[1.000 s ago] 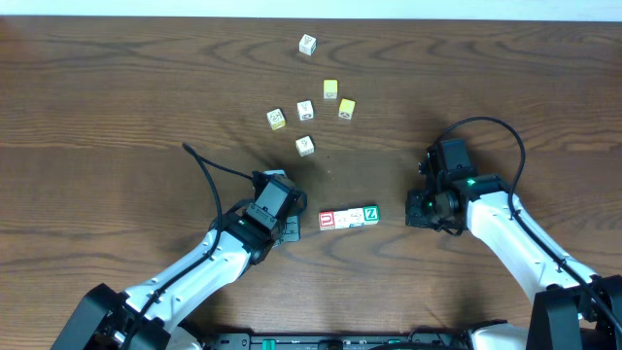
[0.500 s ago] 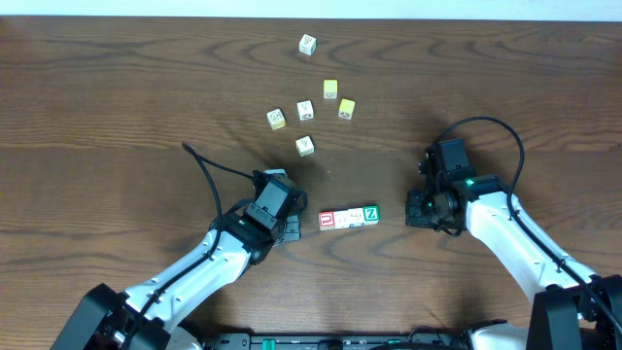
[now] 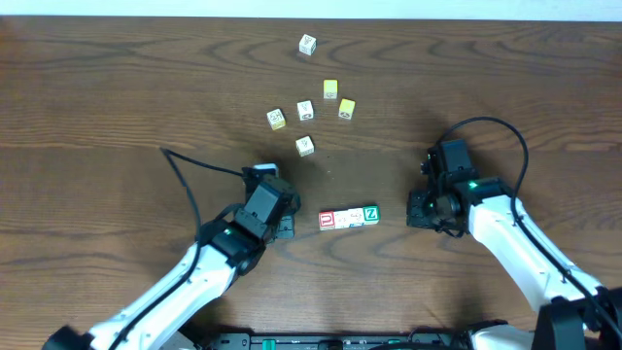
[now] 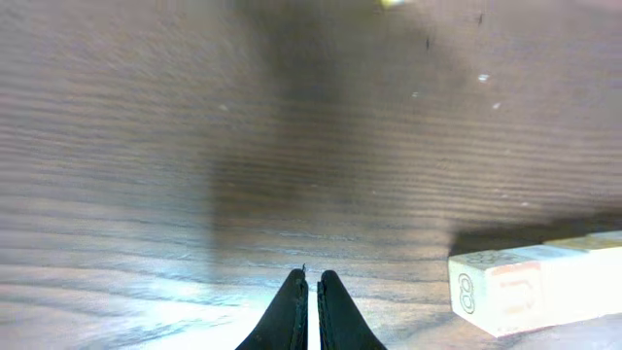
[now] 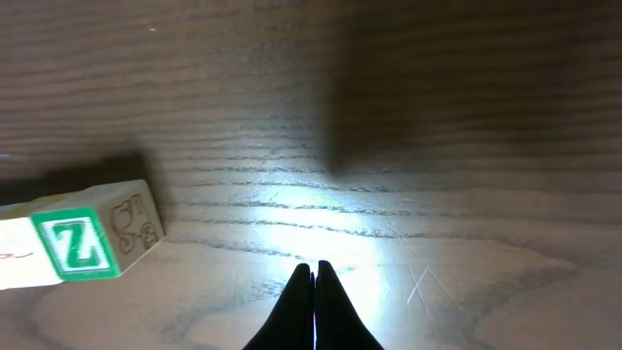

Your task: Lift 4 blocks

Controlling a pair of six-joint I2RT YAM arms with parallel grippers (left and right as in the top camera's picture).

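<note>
The blocks [image 3: 348,218] lie in a tight row on the table: a red-faced one [image 3: 328,220] at the left end, two white-faced ones in the middle, and a green Z one [image 3: 370,214] at the right end. My left gripper [image 3: 289,226] is shut and holds nothing, a short way left of the red end. In the left wrist view its tips [image 4: 311,277] rest low over the wood, with the row's end [image 4: 505,292] off to the right. My right gripper [image 3: 413,212] is shut and holds nothing, right of the green Z block [image 5: 73,243], apart from it.
Several loose cubes lie farther back: a white one [image 3: 307,44], yellow ones [image 3: 330,89] [image 3: 347,109] [image 3: 276,119], and two pale ones [image 3: 305,110] [image 3: 305,146]. The left arm's cable [image 3: 190,170] loops over the table.
My left arm has drawn back a little to the left, away from the row, and its cable has swung left. The right arm has risen slightly, and the blocks have not moved.
</note>
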